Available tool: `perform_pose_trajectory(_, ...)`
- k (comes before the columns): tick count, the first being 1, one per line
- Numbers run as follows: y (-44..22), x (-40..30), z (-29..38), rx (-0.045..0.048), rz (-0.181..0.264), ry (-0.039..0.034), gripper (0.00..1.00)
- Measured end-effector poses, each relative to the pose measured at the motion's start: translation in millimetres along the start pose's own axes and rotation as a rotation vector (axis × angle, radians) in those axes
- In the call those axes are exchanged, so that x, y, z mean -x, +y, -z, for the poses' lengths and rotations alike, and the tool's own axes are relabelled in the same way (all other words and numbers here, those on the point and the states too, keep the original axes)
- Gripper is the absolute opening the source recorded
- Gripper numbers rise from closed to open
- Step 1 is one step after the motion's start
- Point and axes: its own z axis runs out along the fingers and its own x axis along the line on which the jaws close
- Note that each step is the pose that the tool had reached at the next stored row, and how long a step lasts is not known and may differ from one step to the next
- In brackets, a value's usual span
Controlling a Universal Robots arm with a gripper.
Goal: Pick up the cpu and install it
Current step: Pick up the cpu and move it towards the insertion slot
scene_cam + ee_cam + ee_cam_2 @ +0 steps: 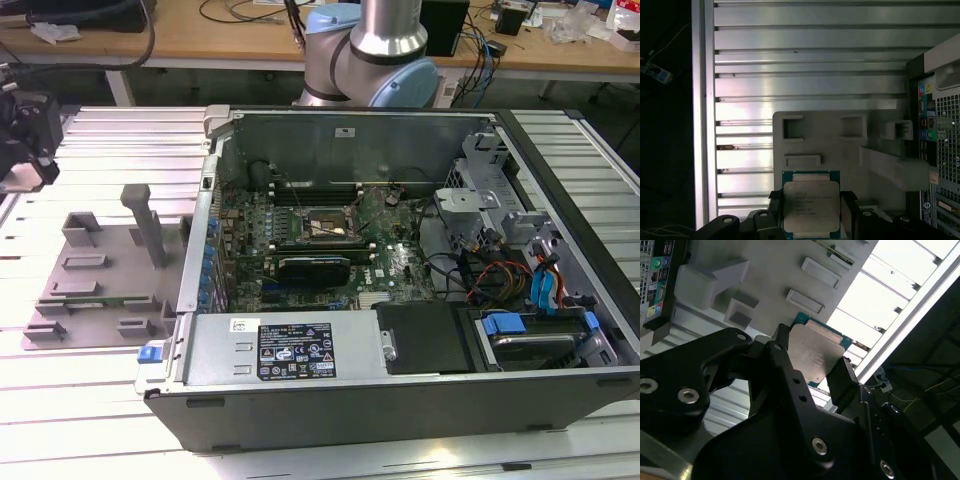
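Observation:
In both wrist views the cpu (pixel 811 202) (pixel 814 347), a small square chip with a silvery metal top and a green edge, sits clamped between my two black fingers (pixel 848 210). My gripper (pixel 811 217) (pixel 812 362) is shut on it and holds it above the grey plastic tray (pixel 840 150). At the exterior view's far left, the gripper (pixel 25 150) hangs over the slatted table, beyond the tray (pixel 100 270). The black socket frame (pixel 325 225) lies on the motherboard inside the open computer case (pixel 400 330).
The case lies on its side with a power supply (pixel 290 350), cables and drive bays (pixel 540 290) inside. The tray carries raised blocks and an upright post (pixel 145 225). The arm's base (pixel 375 50) stands behind the case. A cluttered workbench runs along the back.

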Motion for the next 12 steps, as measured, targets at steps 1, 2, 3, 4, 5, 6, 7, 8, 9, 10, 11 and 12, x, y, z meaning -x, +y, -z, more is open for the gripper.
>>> perform_pose_trajectory(1,1.2,0.0,3.2,-0.0031,0.000,0.0000,0.55)
perform_pose_trajectory(2,2.3,0.2,7.7,-0.0056,0.000,-0.0001,0.55)
perform_pose_trajectory(3,2.8,0.2,10.6,-0.0068,0.000,-0.0002,0.55)
perform_pose_trajectory(4,3.0,0.3,12.4,-0.0070,0.000,-0.0001,0.55)
perform_pose_trajectory(5,3.0,0.4,15.8,-0.0071,0.000,-0.0002,0.55)
perform_pose_trajectory(6,3.1,0.4,18.1,-0.0071,0.000,-0.0002,0.55)
perform_pose_trajectory(7,3.4,0.4,19.8,-0.0073,0.000,-0.0002,0.55)
perform_pose_trajectory(8,3.6,0.5,23.0,-0.0076,0.000,-0.0001,0.55)
perform_pose_trajectory(9,3.9,0.5,25.4,-0.0076,0.000,-0.0002,0.55)
perform_pose_trajectory(10,4.4,0.6,28.4,-0.0081,0.000,-0.0002,0.55)
perform_pose_trajectory(11,4.7,0.7,31.6,-0.0083,0.000,-0.0002,0.55)
perform_pose_trajectory(12,5.9,0.7,36.5,-0.0090,0.000,-0.0002,0.55)
